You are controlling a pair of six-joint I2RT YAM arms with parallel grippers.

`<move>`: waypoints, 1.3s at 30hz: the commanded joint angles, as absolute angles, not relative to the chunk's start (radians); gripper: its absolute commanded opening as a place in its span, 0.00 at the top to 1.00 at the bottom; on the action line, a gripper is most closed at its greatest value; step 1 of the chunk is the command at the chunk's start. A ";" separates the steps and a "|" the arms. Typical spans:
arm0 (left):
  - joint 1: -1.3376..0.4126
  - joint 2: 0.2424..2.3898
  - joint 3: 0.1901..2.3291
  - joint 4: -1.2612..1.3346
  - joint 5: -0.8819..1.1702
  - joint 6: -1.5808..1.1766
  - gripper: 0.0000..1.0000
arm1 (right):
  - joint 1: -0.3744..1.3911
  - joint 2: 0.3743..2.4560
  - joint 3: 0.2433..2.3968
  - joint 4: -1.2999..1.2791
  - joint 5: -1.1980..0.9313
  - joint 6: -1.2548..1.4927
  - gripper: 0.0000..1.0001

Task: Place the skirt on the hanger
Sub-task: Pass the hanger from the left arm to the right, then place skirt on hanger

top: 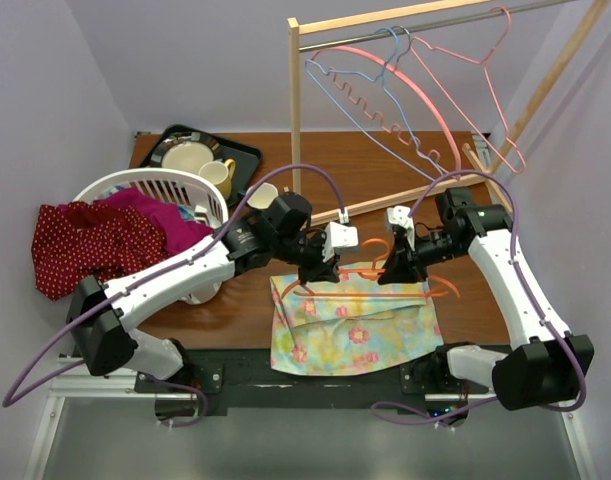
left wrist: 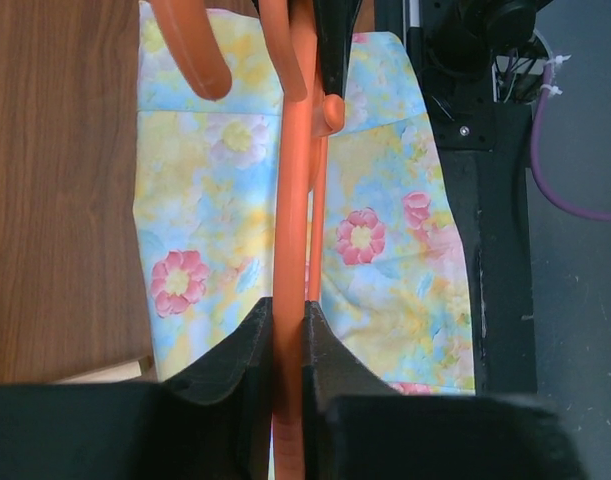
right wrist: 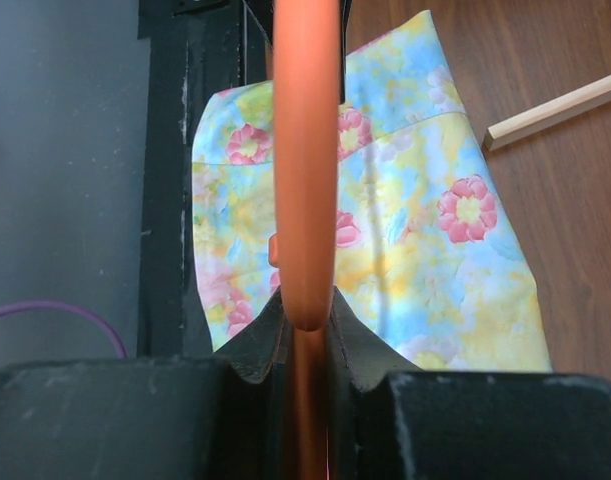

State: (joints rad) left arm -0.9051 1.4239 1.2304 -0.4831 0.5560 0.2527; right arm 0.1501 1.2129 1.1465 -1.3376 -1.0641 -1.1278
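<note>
Evidently, I had left gripper (left wrist: 288,330) and right gripper (right wrist: 307,320) clamped on the hanger (left wrist: 290,200), steadying it above the skirt (top: 355,330).

Wooden table (top: 240,305) — floral skirt (top: 355,330); laundry basket (top: 155,180); black tray (top: 247,157)

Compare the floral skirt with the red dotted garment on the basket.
The floral skirt is pastel yellow and blue with pink flowers; the red dotted garment is dark red with white dots. The skirt lies flat on the table; the garment is bunched over the laundry basket. Only the skirt has the orange hanger above it. Both are cloth.
</note>
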 commanded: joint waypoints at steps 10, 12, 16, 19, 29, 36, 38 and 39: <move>-0.893 1.065 1.013 -0.213 0.289 -0.113 0.14 | 0.167 1.310 1.160 -1.571 -1.045 -1.155 1.00; -0.890 1.031 0.994 -0.222 0.259 -0.182 0.14 | 0.170 1.342 1.151 -1.571 -1.071 -1.172 1.00; -0.890 1.002 0.956 -0.244 0.177 -0.331 0.14 | 0.169 1.419 1.146 -1.569 -1.129 -1.180 1.00; -0.890 0.966 0.918 -0.226 0.144 -0.492 0.14 | 0.176 1.468 1.158 -1.571 -1.152 -1.169 1.00; -0.933 0.715 0.548 0.087 0.158 -0.753 0.23 | 0.251 1.582 1.158 -1.571 -1.190 -1.203 1.00; -1.046 0.626 0.486 0.003 0.051 -0.834 0.24 | 0.311 1.644 1.175 -1.571 -1.190 -1.184 1.00; -1.077 0.615 0.497 -0.066 0.006 -0.841 0.24 | 0.330 1.701 1.186 -1.569 -1.189 -1.171 1.00; -1.106 0.614 0.497 -0.078 -0.023 -0.859 0.24 | 0.339 1.718 1.190 -1.569 -1.186 -1.160 1.00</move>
